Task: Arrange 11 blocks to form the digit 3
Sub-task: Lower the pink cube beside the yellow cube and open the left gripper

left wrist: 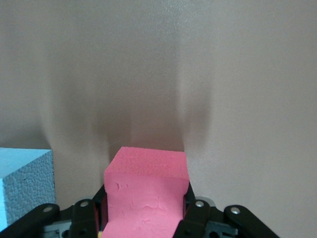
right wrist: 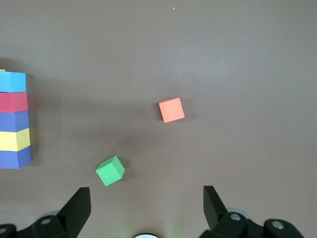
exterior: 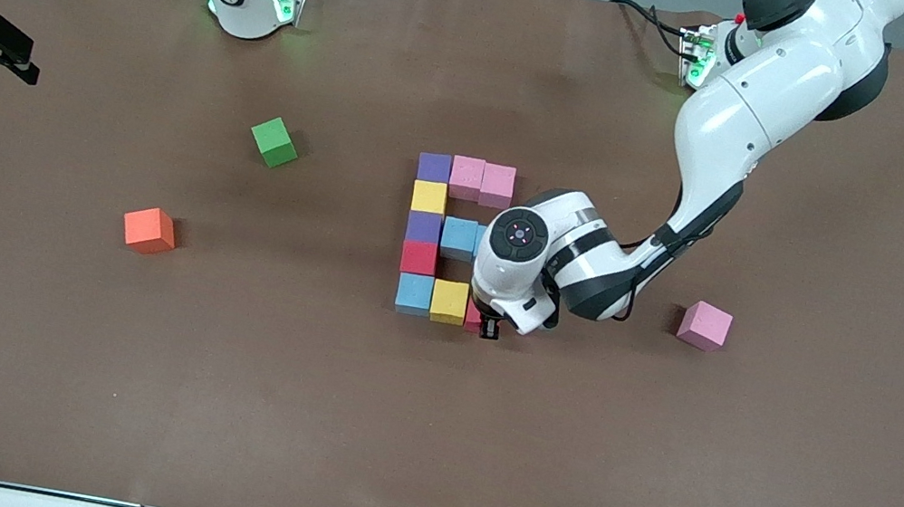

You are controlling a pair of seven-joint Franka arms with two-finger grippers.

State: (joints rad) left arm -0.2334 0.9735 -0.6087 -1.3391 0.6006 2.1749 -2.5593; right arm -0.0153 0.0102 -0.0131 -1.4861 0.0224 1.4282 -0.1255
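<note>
Blocks (exterior: 455,236) sit mid-table as a cluster. I read them row by row from the robots' side: purple (exterior: 434,166), pink (exterior: 466,175), pink (exterior: 497,185) across the farthest row; yellow (exterior: 429,197) below the purple; then purple (exterior: 423,227) w/ a light blue (exterior: 459,237) beside it; red (exterior: 419,257) next; nearest row is light blue (exterior: 414,292), yellow (exterior: 449,301), and a red block (left wrist: 146,198) at the end toward the left arm, mostly hidden under the wrist in front view.

Left gripper (exterior: 488,326) is down on that red block, jaws clamped on its sides; left wrist view shows the fingers (left wrist: 198,210) pressed against it, w/ a light blue block (left wrist: 25,183) close beside. Can't tell if it rests on the table (exterior: 422,432) or is just above.

A spare pink cube (exterior: 704,325) lies apart, toward the left arm's end. Green cube (exterior: 274,141) and orange cube (exterior: 149,230) lie toward the right arm's end, orange nearer the front camera.

Right gripper (right wrist: 146,208) waits up high over the green cube area, jaws wide apart, nothing between them.
</note>
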